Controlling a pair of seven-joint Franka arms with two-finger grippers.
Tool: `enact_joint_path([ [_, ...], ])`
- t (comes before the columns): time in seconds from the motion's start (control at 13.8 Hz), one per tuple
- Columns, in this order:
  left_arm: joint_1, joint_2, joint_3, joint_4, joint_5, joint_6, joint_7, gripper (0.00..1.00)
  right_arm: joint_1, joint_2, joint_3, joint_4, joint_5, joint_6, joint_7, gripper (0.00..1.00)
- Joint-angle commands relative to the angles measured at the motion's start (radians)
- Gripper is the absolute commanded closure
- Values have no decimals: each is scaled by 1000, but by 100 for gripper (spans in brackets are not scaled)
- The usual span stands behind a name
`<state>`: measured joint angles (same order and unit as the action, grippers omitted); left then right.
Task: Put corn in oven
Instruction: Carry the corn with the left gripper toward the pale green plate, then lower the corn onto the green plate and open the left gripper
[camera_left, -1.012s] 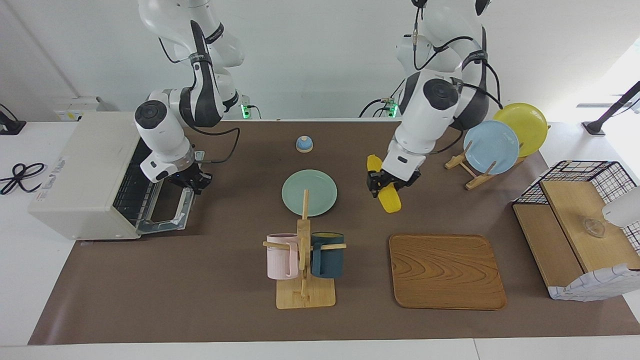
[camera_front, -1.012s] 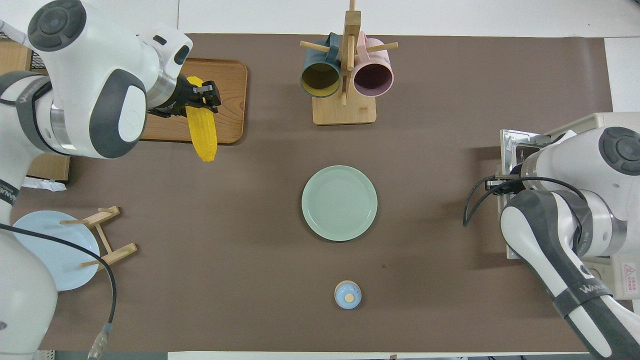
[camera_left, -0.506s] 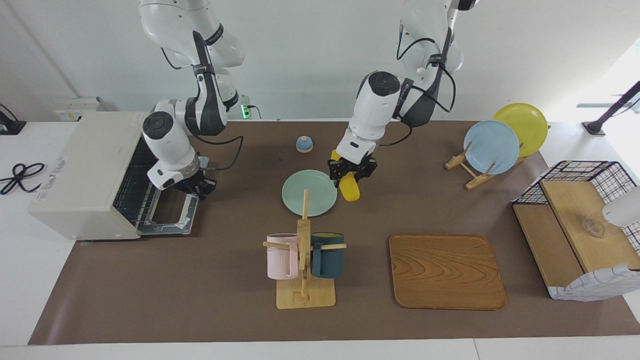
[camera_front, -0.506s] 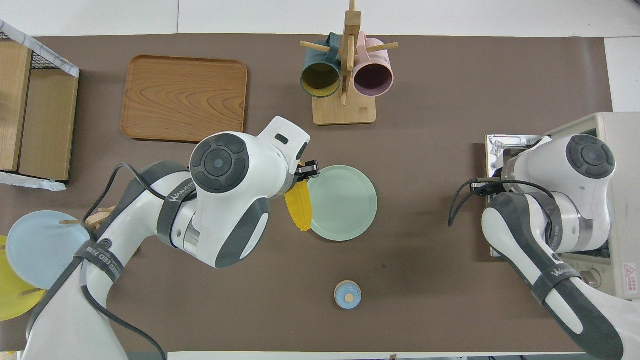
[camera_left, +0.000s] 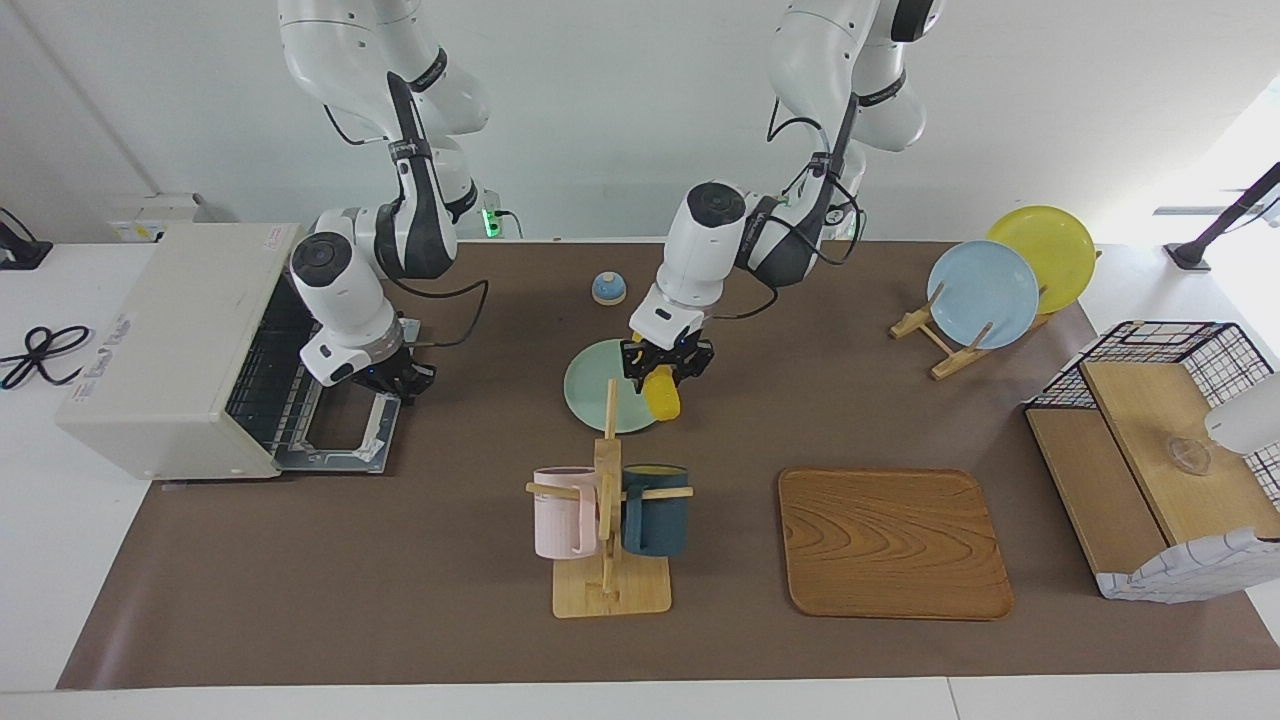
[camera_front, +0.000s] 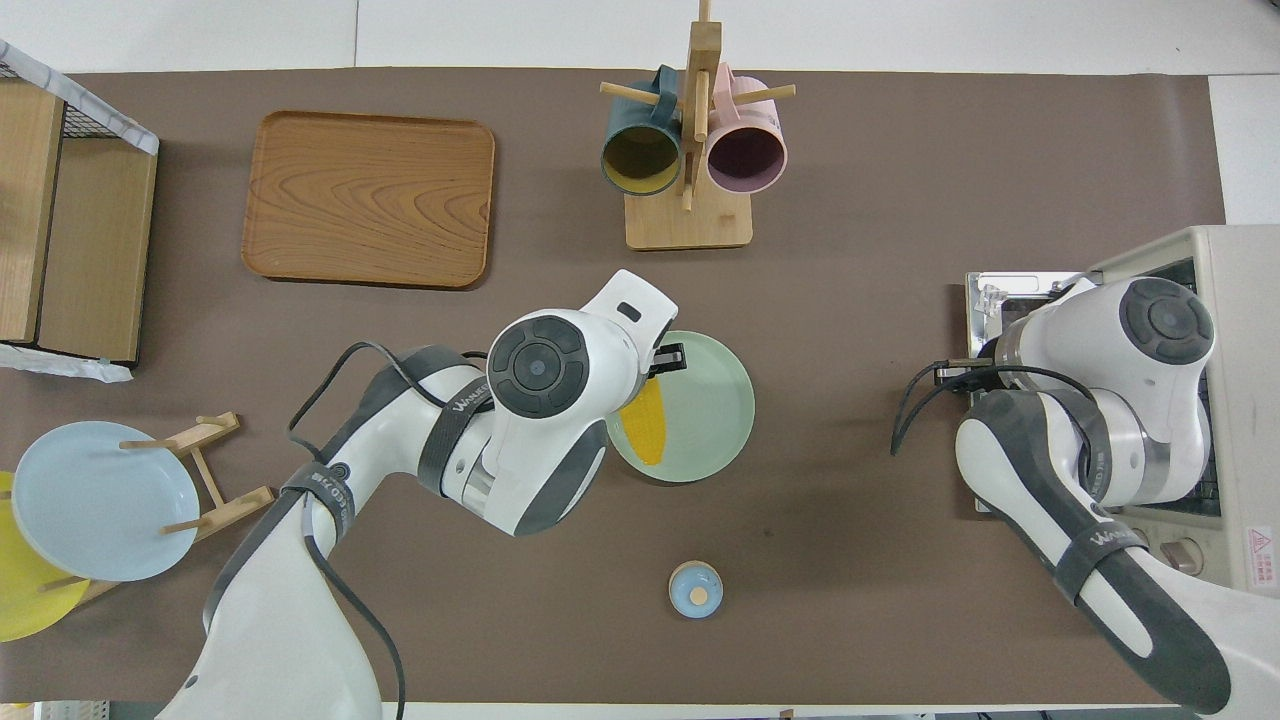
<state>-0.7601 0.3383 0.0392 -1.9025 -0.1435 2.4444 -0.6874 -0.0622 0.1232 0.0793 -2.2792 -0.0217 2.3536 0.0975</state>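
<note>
Corn (camera_left: 661, 393) off the table, clamped in left gripper (camera_left: 665, 366), hanging over the edge of green plate (camera_left: 590, 395) on the side toward the left arm's end. Cob angled downward from the fingers, gripped near its upper end, tapered tip lowest. Pickup done; carry underway, judging by position roughly midway along the table. Oven (camera_left: 178, 348) well apart from green plate, toward the right arm's end, door (camera_left: 345, 435) already folded down flat, rack showing. Right gripper (camera_left: 392, 380) closed, empty, over that open door. Next: setting corn down on green plate.
</note>
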Motion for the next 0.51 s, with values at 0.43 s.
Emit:
enact_joint_path([
  [0.43, -67, 76, 18, 34, -2, 106, -32, 100, 10, -5, -30, 3, 3, 4, 13, 100],
])
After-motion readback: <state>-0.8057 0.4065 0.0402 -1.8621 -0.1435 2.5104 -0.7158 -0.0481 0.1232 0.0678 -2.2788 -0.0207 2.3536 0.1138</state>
